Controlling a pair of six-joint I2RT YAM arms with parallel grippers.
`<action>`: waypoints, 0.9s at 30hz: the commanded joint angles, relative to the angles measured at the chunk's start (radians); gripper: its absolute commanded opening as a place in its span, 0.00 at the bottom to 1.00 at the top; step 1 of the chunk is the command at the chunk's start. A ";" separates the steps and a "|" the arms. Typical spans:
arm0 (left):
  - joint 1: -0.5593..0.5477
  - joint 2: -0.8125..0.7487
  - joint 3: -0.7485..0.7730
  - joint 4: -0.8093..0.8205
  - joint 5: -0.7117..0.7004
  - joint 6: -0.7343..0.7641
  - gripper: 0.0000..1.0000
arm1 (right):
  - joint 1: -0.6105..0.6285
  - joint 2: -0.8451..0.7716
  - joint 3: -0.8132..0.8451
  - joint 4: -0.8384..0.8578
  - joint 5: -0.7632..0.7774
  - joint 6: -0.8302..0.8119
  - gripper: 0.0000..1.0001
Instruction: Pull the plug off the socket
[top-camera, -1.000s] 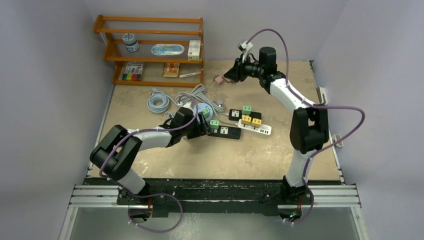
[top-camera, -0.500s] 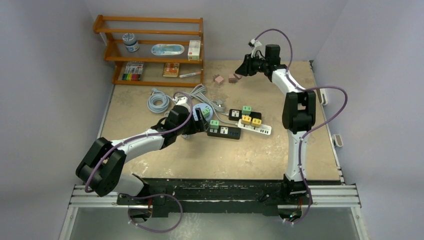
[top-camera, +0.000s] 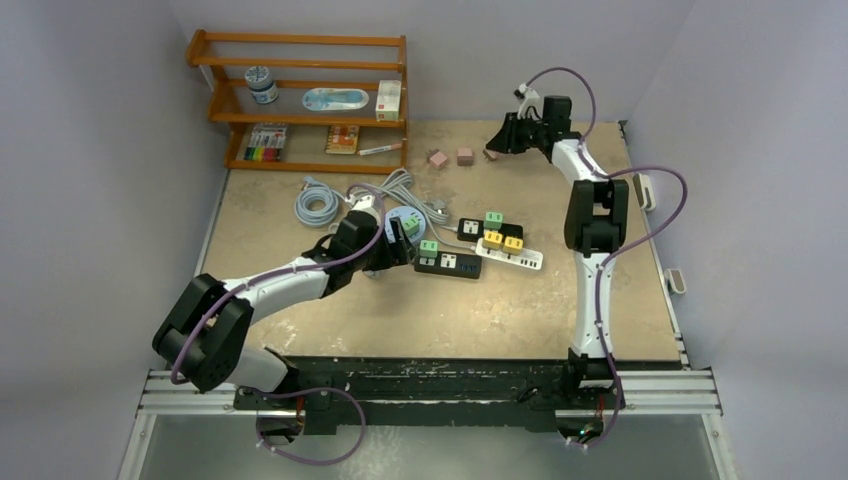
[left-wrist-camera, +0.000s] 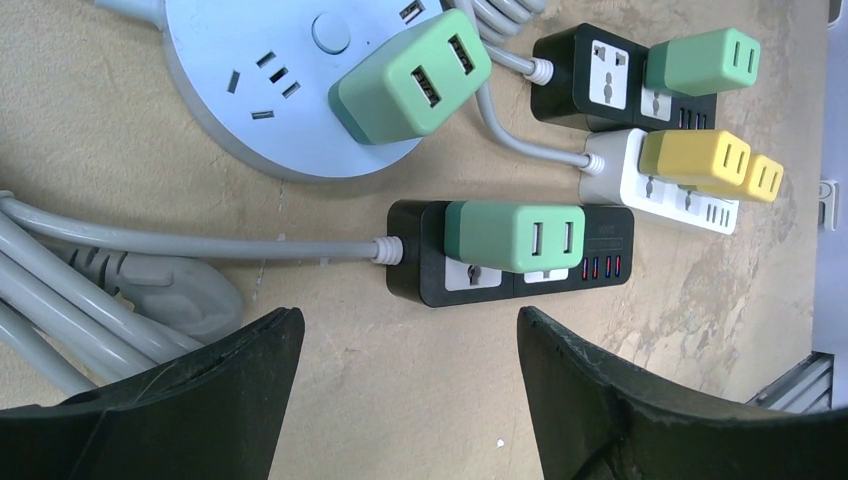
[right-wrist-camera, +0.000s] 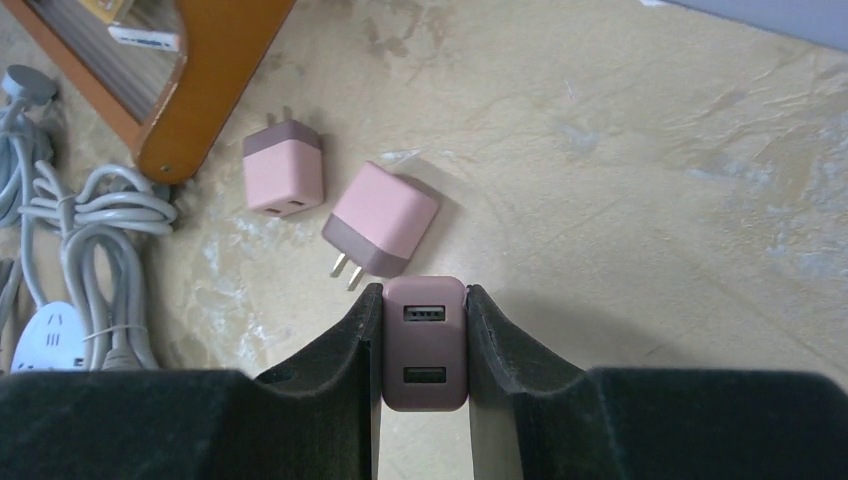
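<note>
My left gripper (top-camera: 398, 252) is open and empty; in the left wrist view (left-wrist-camera: 410, 320) its jaws stand wide apart above bare table, just short of a black power strip (left-wrist-camera: 420, 272) with a green plug (left-wrist-camera: 513, 236) in it. A round pale blue socket (left-wrist-camera: 250, 110) holds another green plug (left-wrist-camera: 410, 77). A second black strip (left-wrist-camera: 578, 78) holds a green plug (left-wrist-camera: 702, 60), and a white strip (left-wrist-camera: 690, 208) holds two yellow plugs (left-wrist-camera: 695, 160). My right gripper (right-wrist-camera: 421, 292) is shut on a pink plug (right-wrist-camera: 425, 345) at the table's far back (top-camera: 497, 148).
Two loose pink plugs (right-wrist-camera: 284, 170) (right-wrist-camera: 382, 220) lie beside the held one. A wooden shelf (top-camera: 300, 100) stands at the back left, its foot (right-wrist-camera: 200, 90) near them. Coiled grey cables (top-camera: 315, 207) and a cable bundle (left-wrist-camera: 60, 290) lie left of the strips.
My right gripper has moved right and down toward the table with the pink plug in it. My left arm was already at the strips a second ago and has barely moved since.
</note>
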 joint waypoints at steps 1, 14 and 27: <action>0.008 0.002 0.042 0.019 -0.010 0.016 0.78 | 0.010 0.037 0.065 0.037 0.007 0.041 0.00; 0.009 0.033 0.057 0.017 -0.011 0.020 0.78 | 0.048 0.179 0.182 0.150 -0.042 0.141 0.01; 0.009 0.038 0.062 0.010 -0.006 0.021 0.78 | 0.098 0.186 0.173 0.224 -0.075 0.195 0.71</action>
